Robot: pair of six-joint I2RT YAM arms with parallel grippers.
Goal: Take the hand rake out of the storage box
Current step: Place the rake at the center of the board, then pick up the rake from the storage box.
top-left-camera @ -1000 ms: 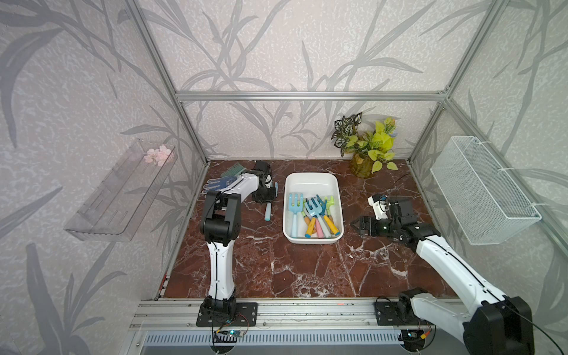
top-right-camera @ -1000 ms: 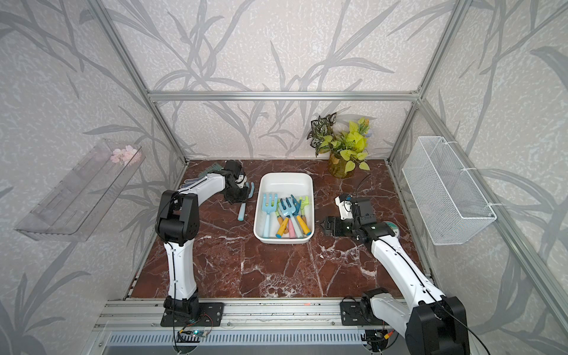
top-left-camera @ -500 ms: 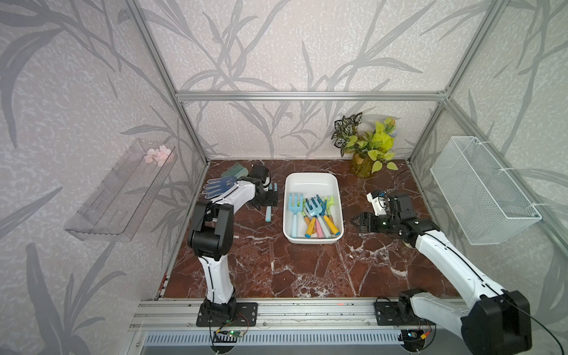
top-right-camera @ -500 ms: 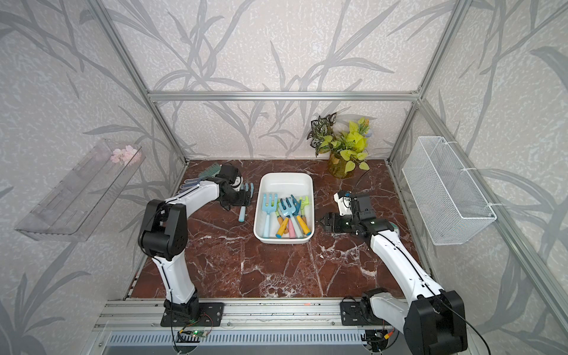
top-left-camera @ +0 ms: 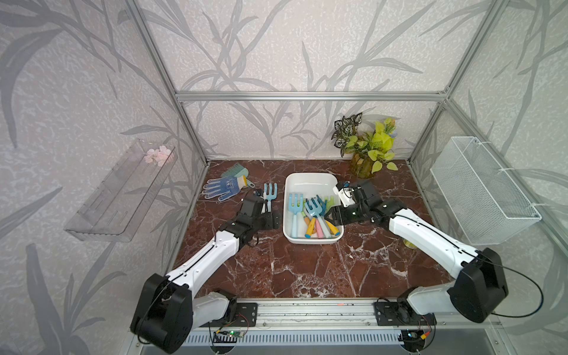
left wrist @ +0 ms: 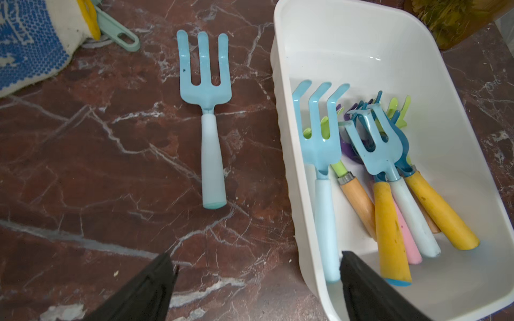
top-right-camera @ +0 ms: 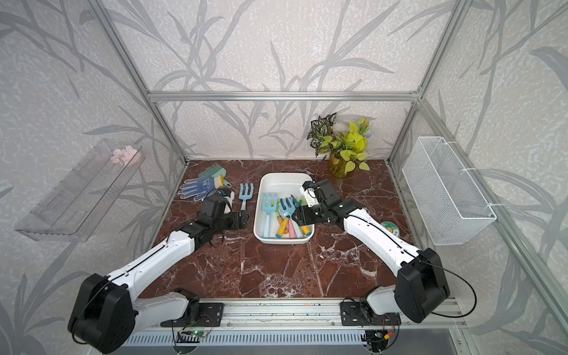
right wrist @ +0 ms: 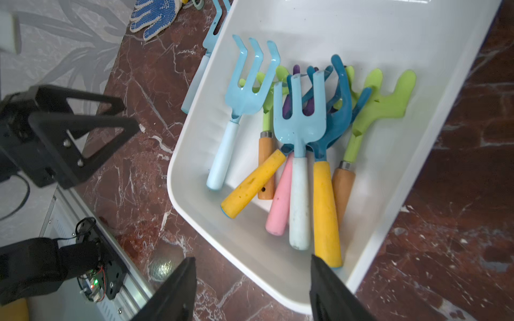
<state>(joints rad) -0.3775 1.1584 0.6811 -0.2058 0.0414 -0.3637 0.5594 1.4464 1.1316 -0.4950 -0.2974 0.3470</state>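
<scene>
Leaf-patterned grey walls (top-left-camera: 276,46), aluminium-framed, surround a marble floor (top-left-camera: 307,270); the clear wall shelf (top-left-camera: 116,196) holds perhaps pink blossoms (top-left-camera: 158,154).

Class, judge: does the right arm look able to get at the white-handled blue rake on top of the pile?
Probably yes: the open right gripper hovers at the storage box's rim, and the white-handled rake lies topmost, nothing covering it.

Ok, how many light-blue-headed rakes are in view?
3. The first rake lies on the table, left of the storage box. Inside, the second rake lies along the left wall; the third rake tops the pile. Others may be buried.
</scene>
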